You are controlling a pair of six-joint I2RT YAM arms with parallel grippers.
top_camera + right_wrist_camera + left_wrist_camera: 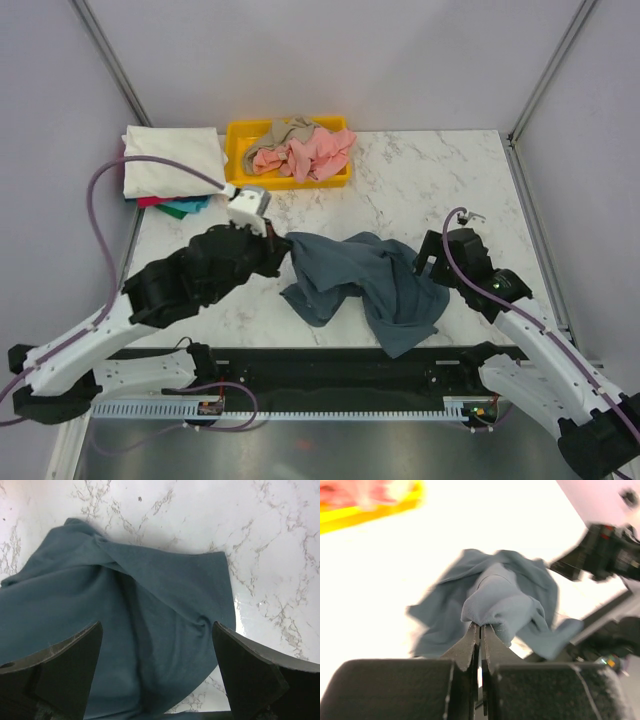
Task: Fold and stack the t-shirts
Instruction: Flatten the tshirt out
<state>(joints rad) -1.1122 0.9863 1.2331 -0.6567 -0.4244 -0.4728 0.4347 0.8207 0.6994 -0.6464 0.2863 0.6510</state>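
A large slate-blue t-shirt (365, 285) lies crumpled at the middle of the marble table. My left gripper (283, 248) is shut on its left edge; in the left wrist view the closed fingertips (481, 629) pinch a fold of the blue shirt (500, 600), lifted off the table. My right gripper (428, 268) is open just above the shirt's right side; in the right wrist view the blue shirt (130, 630) lies between the wide-apart fingers (75, 660). Salmon-pink (310, 152) and tan (290, 130) shirts sit in the bin. Folded cream-white (170, 160), teal (185, 208) and red shirts are stacked at the back left.
A yellow plastic bin (240, 150) stands at the back centre. Bare marble (420, 180) lies at the back right. Grey walls enclose the table; a black rail (330, 365) runs along the near edge.
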